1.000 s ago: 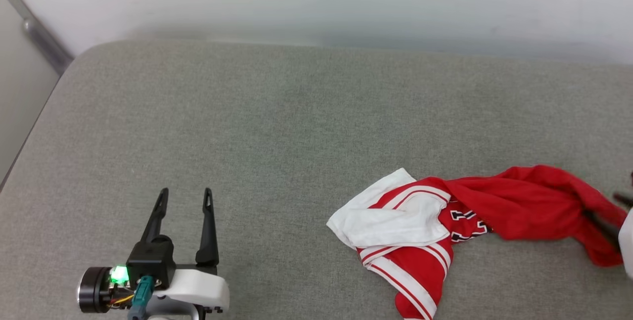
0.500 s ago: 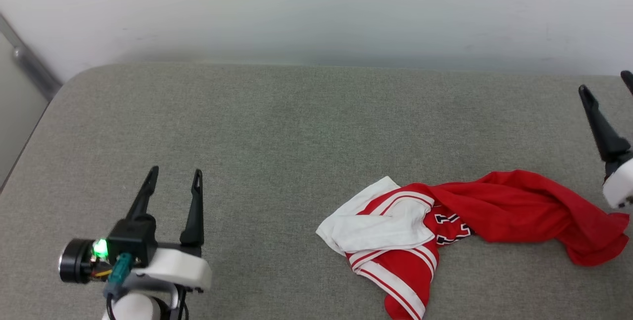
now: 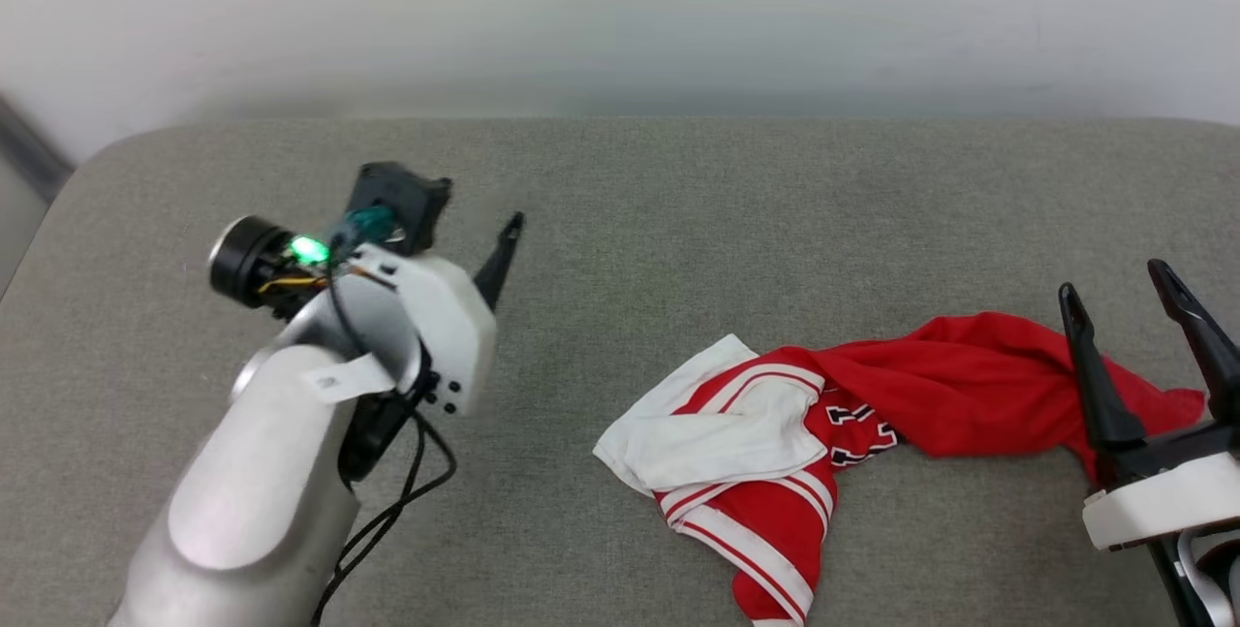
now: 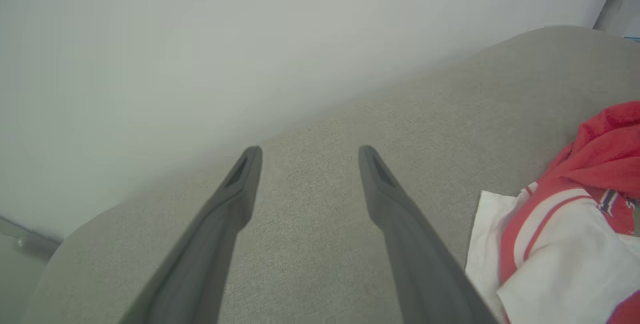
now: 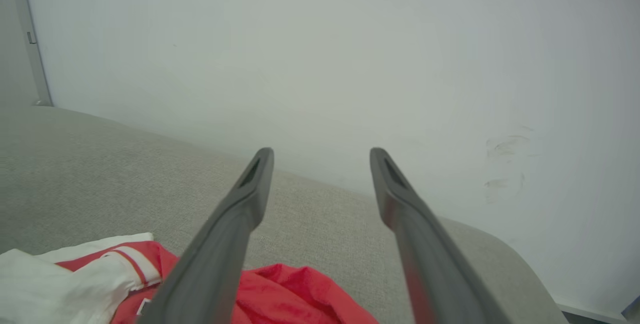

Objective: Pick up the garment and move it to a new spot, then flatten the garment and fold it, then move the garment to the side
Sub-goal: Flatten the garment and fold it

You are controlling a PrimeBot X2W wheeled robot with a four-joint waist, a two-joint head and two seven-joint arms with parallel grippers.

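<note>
Crumpled red thin-fabric jersey with white sleeves (image 3: 969,385) lies bunched on grey fabric cushion (image 3: 678,210), right of centre. left gripper (image 4: 310,149) and right gripper (image 3: 1112,280): fingers spread wide, both empty. Risk: pinching 2 layers together, so it won't flatten.
</note>
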